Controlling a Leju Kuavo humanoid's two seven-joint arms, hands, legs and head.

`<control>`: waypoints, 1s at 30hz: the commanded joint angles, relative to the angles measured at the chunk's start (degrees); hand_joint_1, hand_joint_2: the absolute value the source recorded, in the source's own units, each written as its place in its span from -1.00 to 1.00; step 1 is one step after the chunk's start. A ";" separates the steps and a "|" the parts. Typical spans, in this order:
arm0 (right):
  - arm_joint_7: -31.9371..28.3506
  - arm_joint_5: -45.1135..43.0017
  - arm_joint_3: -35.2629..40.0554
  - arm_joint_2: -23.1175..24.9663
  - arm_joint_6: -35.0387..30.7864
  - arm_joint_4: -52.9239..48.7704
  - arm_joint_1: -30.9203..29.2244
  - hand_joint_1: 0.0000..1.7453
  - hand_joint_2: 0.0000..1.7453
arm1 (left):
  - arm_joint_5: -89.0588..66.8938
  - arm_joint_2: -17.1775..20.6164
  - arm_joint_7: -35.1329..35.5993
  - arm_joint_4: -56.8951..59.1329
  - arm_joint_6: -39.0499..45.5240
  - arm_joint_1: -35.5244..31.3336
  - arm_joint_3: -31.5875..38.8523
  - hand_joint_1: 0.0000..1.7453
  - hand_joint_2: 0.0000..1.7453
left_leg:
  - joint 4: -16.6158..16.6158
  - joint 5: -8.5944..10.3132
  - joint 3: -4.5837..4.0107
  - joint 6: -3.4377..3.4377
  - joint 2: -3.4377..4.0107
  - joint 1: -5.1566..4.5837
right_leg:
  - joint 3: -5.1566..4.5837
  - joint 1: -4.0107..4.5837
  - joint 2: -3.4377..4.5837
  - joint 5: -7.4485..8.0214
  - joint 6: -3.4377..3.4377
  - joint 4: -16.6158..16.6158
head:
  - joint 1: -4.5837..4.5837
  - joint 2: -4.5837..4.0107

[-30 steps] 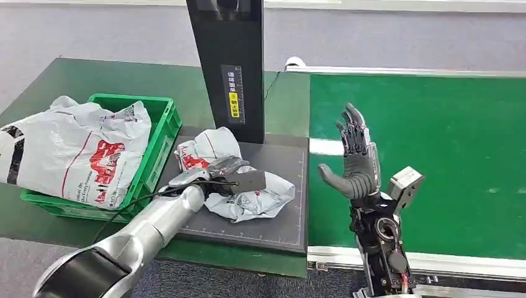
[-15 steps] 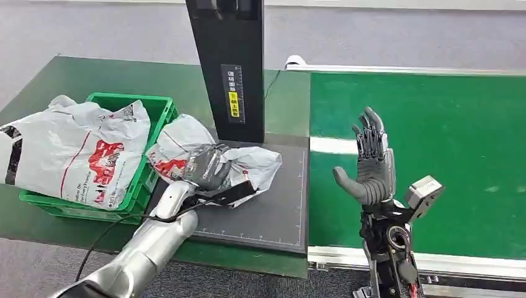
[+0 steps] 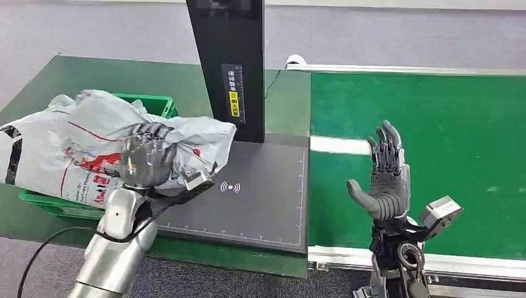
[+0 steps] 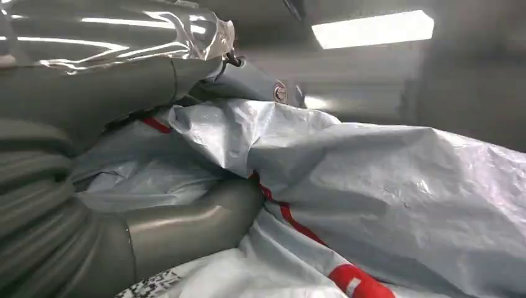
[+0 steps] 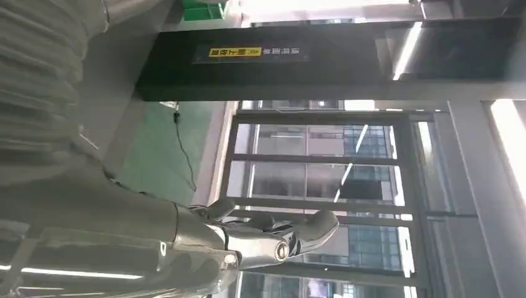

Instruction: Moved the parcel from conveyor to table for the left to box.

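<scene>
Your left hand (image 3: 146,162) grips the grey parcel (image 3: 180,139), lifted off the black scanner pad (image 3: 260,198) and hanging over that pad's left edge, against the green crate (image 3: 155,105), which already holds another bag (image 3: 43,155). The pad's right part lies bare. Your right hand (image 3: 387,180) stands upright right of the pad, over the conveyor belt (image 3: 434,124), fingers spread and holding nothing.

A parcel-sorting station in a warehouse or logistics test hall: a green conveyor belt (image 3: 428,155) runs beside a green surface (image 3: 93,81) carrying a dark scanning pad (image 3: 254,198) under a black scanner post (image 3: 229,68), with a green crate (image 3: 158,105) of plastic mail bags.
</scene>
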 commanded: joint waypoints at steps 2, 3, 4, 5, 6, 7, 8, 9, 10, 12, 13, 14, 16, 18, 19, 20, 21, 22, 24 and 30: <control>0.75 0.22 -0.59 1.12 0.69 -1.85 0.92 -1.00 1.00 | -5.50 6.63 5.44 4.90 -3.88 -9.06 9.20 1.00 1.00 | 0.03 0.06 -0.06 -0.02 -0.10 0.03 | -0.09 0.02 0.01 0.04 -0.03 0.04 | 0.00 0.00; 0.87 0.24 -0.52 1.19 0.75 -1.42 0.63 -1.00 1.00 | -7.15 6.68 7.37 7.58 -5.03 -10.72 9.76 1.00 1.00 | 0.09 0.05 -0.11 -0.03 -0.09 0.05 | -0.13 0.06 -0.01 0.03 -0.02 0.07 | 0.00 0.00; 1.07 0.40 -0.47 1.50 0.99 -0.80 0.22 -1.00 1.00 | -8.63 7.09 9.92 12.13 -8.12 -13.84 9.98 1.00 1.00 | 0.06 0.06 -0.09 -0.03 -0.08 0.05 | -0.10 0.07 -0.02 0.03 -0.02 0.04 | 0.00 0.00; 1.14 0.58 -0.47 1.90 1.18 -0.15 -0.22 -1.00 1.00 | -9.11 7.19 11.39 16.34 -9.60 -16.59 10.36 1.00 1.00 | 0.02 0.11 -0.07 -0.04 -0.14 0.05 | -0.07 0.07 -0.04 0.06 -0.02 0.01 | 0.00 0.00; 1.15 0.97 -0.23 2.14 1.38 0.68 -0.84 -1.00 1.00 | -9.05 7.51 13.48 23.56 -11.70 -20.77 10.55 1.00 1.00 | 0.03 0.09 -0.04 -0.04 -0.14 0.03 | -0.05 0.04 -0.06 0.03 -0.01 0.04 | -0.02 0.00; 1.15 1.10 -0.11 2.26 1.33 1.19 -1.27 -1.00 1.00 | -8.78 7.99 13.84 27.81 -11.03 -23.40 10.37 1.00 1.00 | 0.03 0.09 -0.02 -0.04 -0.12 0.03 | -0.02 0.05 -0.05 0.03 -0.01 0.03 | 0.02 0.00; 1.15 1.21 -0.03 2.26 1.27 1.37 -1.45 -1.00 1.00 | -8.46 8.23 13.54 30.79 -9.60 -24.99 10.13 1.00 1.00 | 0.02 0.18 -0.06 -0.04 -0.26 0.04 | -0.02 0.06 -0.14 0.08 -0.02 0.02 | 0.02 0.00; 1.12 1.26 0.04 2.16 1.08 1.96 -2.12 -1.00 1.00 | -7.77 8.10 15.72 37.07 -14.42 -28.98 10.85 1.00 1.00 | 0.05 0.14 -0.05 -0.04 -0.16 0.04 | -0.04 0.06 -0.07 0.06 -0.03 0.04 | -0.02 0.00; 1.14 1.31 0.01 1.98 0.93 2.21 -2.49 -1.00 1.00 | -6.13 7.83 15.80 40.77 -15.20 -31.66 12.10 1.00 1.00 | 0.05 0.12 -0.03 -0.04 -0.14 0.04 | -0.02 0.06 -0.07 0.04 -0.03 0.05 | 0.02 0.00; 1.22 1.35 -0.06 1.77 0.90 2.31 -2.81 -1.00 1.00 | -3.91 7.54 15.80 45.51 -17.81 -35.02 13.51 1.00 1.00 | 0.07 0.17 -0.08 -0.05 -0.17 0.06 | -0.05 0.07 -0.07 0.08 -0.04 0.06 | 0.00 0.00; 1.24 1.25 -0.01 1.38 0.72 2.11 -2.64 -1.00 1.00 | 1.72 6.42 12.51 48.74 -20.91 -37.13 17.22 1.00 1.00 | 0.05 0.15 -0.04 -0.04 -0.12 0.04 | -0.03 0.06 -0.05 0.06 -0.05 0.05 | 0.02 0.00; 1.25 1.18 -0.12 1.13 0.58 1.92 -2.43 -1.00 1.00 | 3.83 6.01 12.57 50.82 -22.65 -38.53 18.71 1.00 1.00 | 0.07 0.18 -0.08 -0.04 -0.19 0.06 | -0.04 0.08 -0.07 0.08 -0.04 0.05 | 0.00 0.00; 1.36 0.92 -0.32 0.52 0.83 1.89 -2.15 -1.00 1.00 | 5.86 5.82 14.28 55.23 -28.31 -41.35 20.09 1.00 1.00 | 0.07 0.14 -0.05 -0.03 -0.11 0.05 | -0.02 0.07 -0.06 0.05 -0.04 0.05 | 0.00 0.00; 1.30 0.70 -0.33 0.45 1.13 2.13 -2.30 -1.00 1.00 | 5.77 6.39 16.76 56.38 -28.80 -42.30 20.15 1.00 1.00 | 0.07 0.15 -0.07 -0.03 -0.17 0.06 | -0.02 0.08 -0.08 0.06 -0.04 0.04 | -0.02 0.00; 1.31 0.69 -0.28 0.59 1.11 2.13 -2.29 -1.00 1.00 | 5.41 6.93 18.36 57.02 -29.10 -42.62 19.99 1.00 1.00 | 0.05 0.13 -0.04 -0.03 -0.10 0.04 | -0.02 0.06 -0.03 0.06 -0.04 0.03 | 0.00 0.00; 1.30 0.68 -0.20 0.69 1.00 2.02 -2.09 -1.00 1.00 | 5.97 7.25 18.24 57.20 -29.48 -42.60 20.50 1.00 1.00 | 0.05 0.14 -0.06 -0.02 -0.13 0.04 | -0.03 0.06 -0.03 0.07 -0.03 0.02 | 0.00 0.00; 1.30 0.68 -0.14 0.71 0.94 1.86 -1.86 -1.00 1.00 | 6.52 7.42 18.24 57.45 -29.88 -42.63 21.04 1.00 1.00 | 0.05 0.13 -0.09 -0.03 -0.09 0.05 | -0.06 0.07 -0.01 0.07 -0.03 0.03 | 0.00 0.00; 1.24 0.63 -0.09 0.73 0.77 1.57 -1.21 -1.00 1.00 | 7.67 7.57 18.90 58.12 -31.65 -42.76 22.22 1.00 1.00 | 0.03 0.13 -0.11 -0.04 -0.04 0.04 | -0.09 0.06 0.01 0.07 -0.04 0.02 | 0.00 0.00; 1.23 0.65 -0.16 0.72 0.60 1.18 -0.32 -1.00 1.00 | 10.19 7.26 18.19 58.75 -34.99 -42.69 24.41 1.00 1.00 | 0.01 0.13 -0.08 -0.03 -0.05 0.04 | -0.07 0.05 0.03 0.07 -0.04 0.01 | 0.00 0.00; 1.09 0.52 -0.98 0.39 0.06 -0.18 0.46 -1.00 1.00 | 13.77 7.12 16.26 59.25 -41.46 -41.68 26.92 1.00 1.00 | -0.02 0.14 -0.09 -0.03 -0.09 0.03 | -0.08 0.05 -0.02 0.06 -0.03 -0.01 | 0.00 0.00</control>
